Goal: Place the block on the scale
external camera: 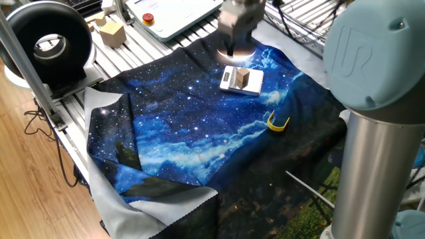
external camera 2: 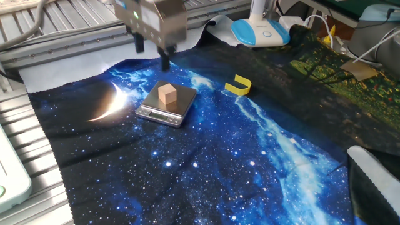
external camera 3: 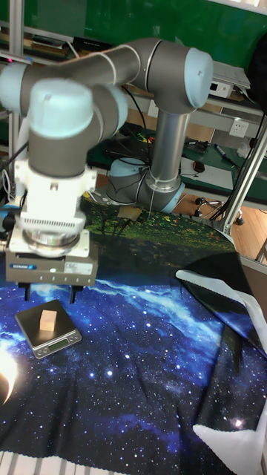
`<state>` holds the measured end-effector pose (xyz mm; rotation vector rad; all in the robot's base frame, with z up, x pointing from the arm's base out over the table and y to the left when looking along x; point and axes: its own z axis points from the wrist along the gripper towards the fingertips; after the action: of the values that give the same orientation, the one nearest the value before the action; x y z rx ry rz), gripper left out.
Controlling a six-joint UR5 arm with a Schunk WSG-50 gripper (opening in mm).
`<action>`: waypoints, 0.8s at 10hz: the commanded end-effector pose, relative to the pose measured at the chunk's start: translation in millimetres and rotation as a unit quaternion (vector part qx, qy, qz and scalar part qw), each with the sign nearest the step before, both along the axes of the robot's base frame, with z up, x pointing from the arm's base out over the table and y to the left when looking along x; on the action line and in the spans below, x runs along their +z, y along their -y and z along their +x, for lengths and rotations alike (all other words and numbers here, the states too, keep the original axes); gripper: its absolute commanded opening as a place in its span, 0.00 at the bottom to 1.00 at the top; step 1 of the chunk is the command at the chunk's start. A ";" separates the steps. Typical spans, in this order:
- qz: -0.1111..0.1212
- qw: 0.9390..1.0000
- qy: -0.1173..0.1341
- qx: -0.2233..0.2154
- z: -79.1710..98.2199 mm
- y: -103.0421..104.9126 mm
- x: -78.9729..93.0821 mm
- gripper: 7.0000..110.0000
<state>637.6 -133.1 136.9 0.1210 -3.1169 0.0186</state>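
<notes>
The block (external camera: 242, 77) is a small brown wooden cube standing on the scale (external camera: 256, 83), a flat pocket scale on the galaxy-print cloth. In the other fixed view the block (external camera 2: 167, 94) sits near the middle of the scale's platform (external camera 2: 157, 110). My gripper (external camera 2: 152, 53) hangs above and slightly behind it, open and holding nothing, blurred by motion. In the tall fixed view the gripper (external camera 3: 50, 294) hovers over the block (external camera 3: 48, 320) and the scale (external camera 3: 65, 338), with a clear gap between fingertips and cube. The gripper (external camera: 234, 50) is at the top of the one fixed view.
A yellow curved piece (external camera: 277, 123) lies on the cloth right of the scale, seen too as the yellow piece (external camera 2: 238, 85). A larger pale tan block (external camera: 111, 32) and a black round device (external camera: 50, 43) stand at the far left. The arm's grey column (external camera: 378, 133) fills the right side.
</notes>
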 end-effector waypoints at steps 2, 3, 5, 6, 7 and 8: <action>-0.017 0.998 0.031 -0.060 14.6 -9.1 40.5 0.36; -0.028 0.997 0.038 -0.062 11.4 -7.8 46.6 0.36; -0.045 0.995 0.056 -0.067 8.2 -7.8 56.6 0.36; -0.045 0.995 0.062 -0.067 7.3 -8.3 58.3 0.00; -0.046 0.995 0.063 -0.069 4.7 -6.5 59.6 0.00; -0.046 0.995 0.063 -0.069 3.0 -4.0 60.2 0.00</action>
<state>643.5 -128.7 188.7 -0.0740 -3.2113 0.1688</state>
